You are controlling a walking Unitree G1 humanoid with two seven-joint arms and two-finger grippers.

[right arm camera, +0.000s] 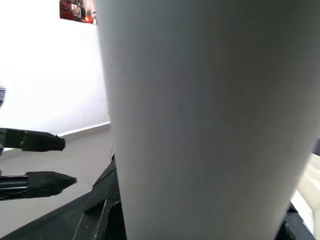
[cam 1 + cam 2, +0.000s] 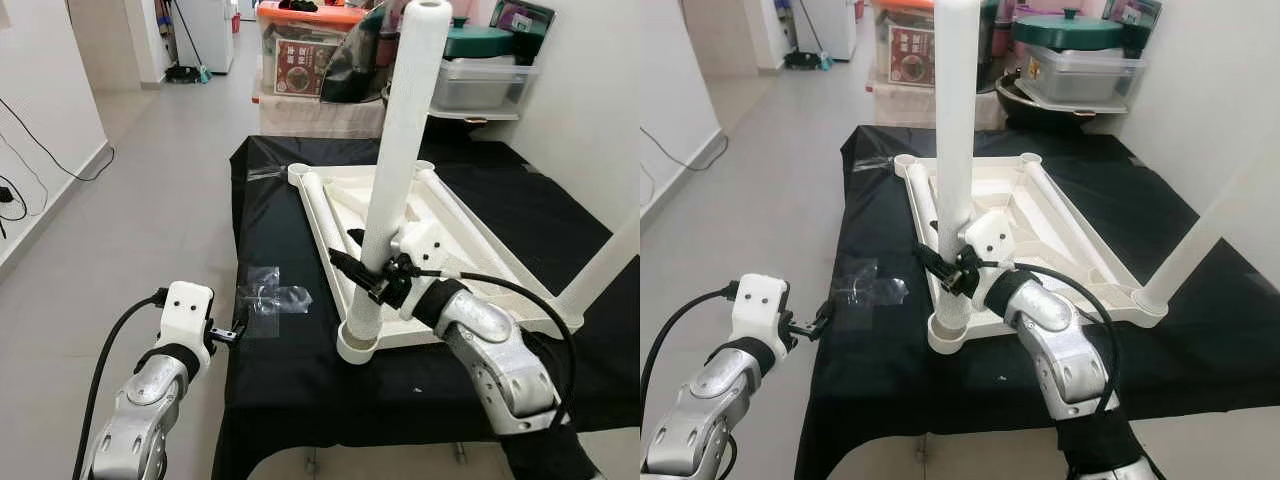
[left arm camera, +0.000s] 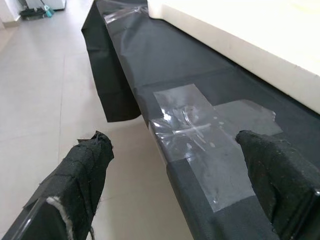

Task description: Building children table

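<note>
Honestly, the right gripper (image 2: 375,275) is half hidden behind the white table leg (image 2: 397,170), which blocks nearly all of the right wrist view, but its fingers look clamped round the leg's lower part. The leg stands upright in the near corner socket of the upturned white tabletop (image 2: 470,250) on the black cloth (image 2: 275,240). Storage bins (image 2: 480,80) sit behind. The left gripper (image 2: 232,334) hovers spread apart at the cloth's edge by a clear tape patch (image 3: 200,135).
</note>
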